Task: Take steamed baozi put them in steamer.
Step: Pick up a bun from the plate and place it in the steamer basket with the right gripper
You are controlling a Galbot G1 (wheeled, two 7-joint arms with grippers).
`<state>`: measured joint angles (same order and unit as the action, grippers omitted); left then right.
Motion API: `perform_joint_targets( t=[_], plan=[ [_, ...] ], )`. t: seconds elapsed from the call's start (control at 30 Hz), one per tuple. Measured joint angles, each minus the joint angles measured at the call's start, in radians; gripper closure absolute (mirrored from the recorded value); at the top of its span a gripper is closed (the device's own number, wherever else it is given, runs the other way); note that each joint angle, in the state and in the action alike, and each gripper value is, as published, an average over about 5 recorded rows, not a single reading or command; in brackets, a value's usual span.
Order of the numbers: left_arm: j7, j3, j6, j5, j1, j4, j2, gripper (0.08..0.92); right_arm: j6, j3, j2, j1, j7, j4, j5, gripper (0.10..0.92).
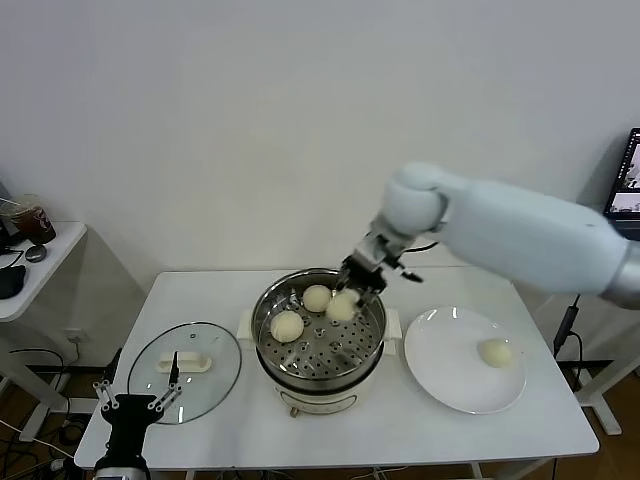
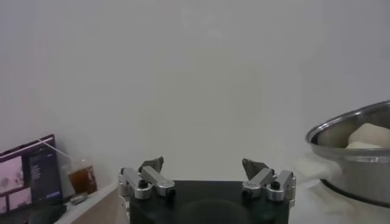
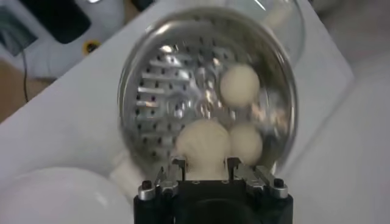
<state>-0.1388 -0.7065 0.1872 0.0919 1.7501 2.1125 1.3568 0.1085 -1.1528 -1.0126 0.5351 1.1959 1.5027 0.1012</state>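
Observation:
The steel steamer (image 1: 318, 375) stands mid-table on its white base. Two cream baozi lie on its perforated tray, one at the back (image 1: 316, 297) and one at the left (image 1: 287, 326). My right gripper (image 1: 352, 290) is over the steamer's back right, shut on a third baozi (image 1: 342, 306). In the right wrist view that baozi (image 3: 203, 146) sits between the fingers (image 3: 178, 167), above the tray with the other two (image 3: 239, 85) (image 3: 248, 143). A fourth baozi (image 1: 495, 352) lies on the white plate (image 1: 445, 370). My left gripper (image 1: 138, 403) is held well above the table at the front left, open and empty (image 2: 204, 167).
A glass lid with a white handle (image 1: 185, 370) lies on the table left of the steamer. A side table (image 1: 30, 270) with a cup stands at far left. A screen (image 1: 628, 175) is at the right edge. The wall is behind the table.

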Motion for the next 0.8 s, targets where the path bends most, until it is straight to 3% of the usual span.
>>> perform_joint_targets(
  t=[0.3,0.67,0.8],
  plan=[
    [0.000,-0.003,0.005,0.003,-0.004,-0.004,0.010,0.177,0.159,-0.084,-0.123,-0.023,-0.041,-0.022,-0.085,0.579],
    [-0.005,-0.013,0.016,0.002,0.005,-0.006,0.012,0.177,0.280,-0.128,-0.170,-0.062,-0.060,-0.031,-0.197,0.557],
    [-0.005,-0.013,0.017,0.002,0.005,-0.007,0.013,0.177,0.300,-0.129,-0.173,-0.071,-0.068,-0.035,-0.216,0.509]
  ],
)
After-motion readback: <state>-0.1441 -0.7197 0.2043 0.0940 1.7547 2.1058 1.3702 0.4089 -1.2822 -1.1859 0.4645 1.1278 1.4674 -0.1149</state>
